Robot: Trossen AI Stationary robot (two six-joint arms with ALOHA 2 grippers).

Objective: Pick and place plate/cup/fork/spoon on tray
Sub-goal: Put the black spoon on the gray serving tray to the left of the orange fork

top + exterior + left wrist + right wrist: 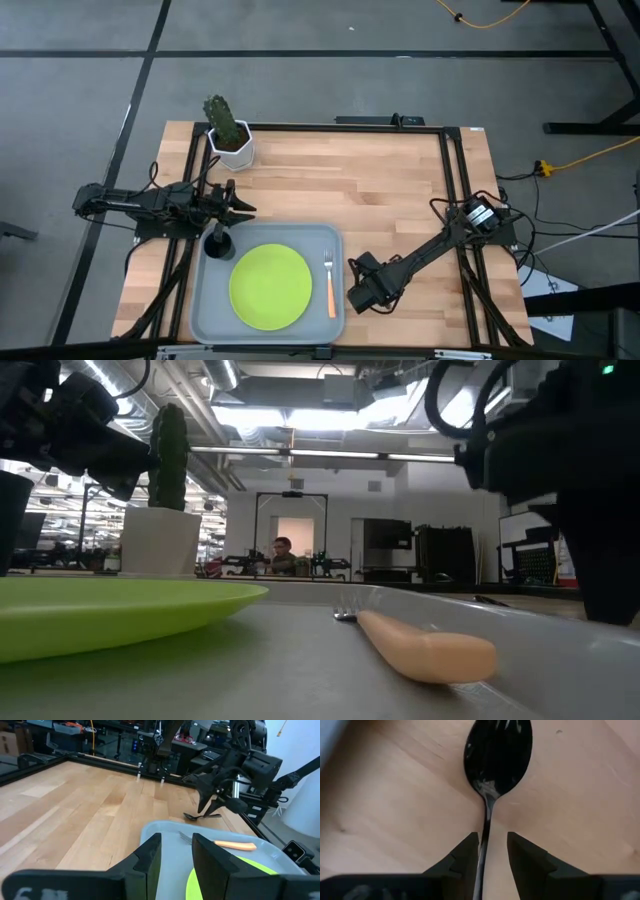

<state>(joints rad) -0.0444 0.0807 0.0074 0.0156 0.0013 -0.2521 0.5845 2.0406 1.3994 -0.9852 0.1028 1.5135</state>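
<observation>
The dark spoon (496, 757) lies flat on the wooden table just right of the light-grey tray (205, 310). My right gripper (362, 293) points down over it, open. Its fingers stand on either side of the spoon's thin handle (483, 837), close to it, and I see no hold. On the tray lie the lime-green plate (270, 287), the orange-handled fork (330, 287) to the plate's right, and the black cup (217, 243) at the far left corner. My left gripper (243, 208) waits open and level beside the tray's far left corner.
A white pot with a cactus (230, 135) stands at the table's far left. Dark rails (452, 190) run along the table's sides. Bare wood (350, 185) lies between the tray and the far edge.
</observation>
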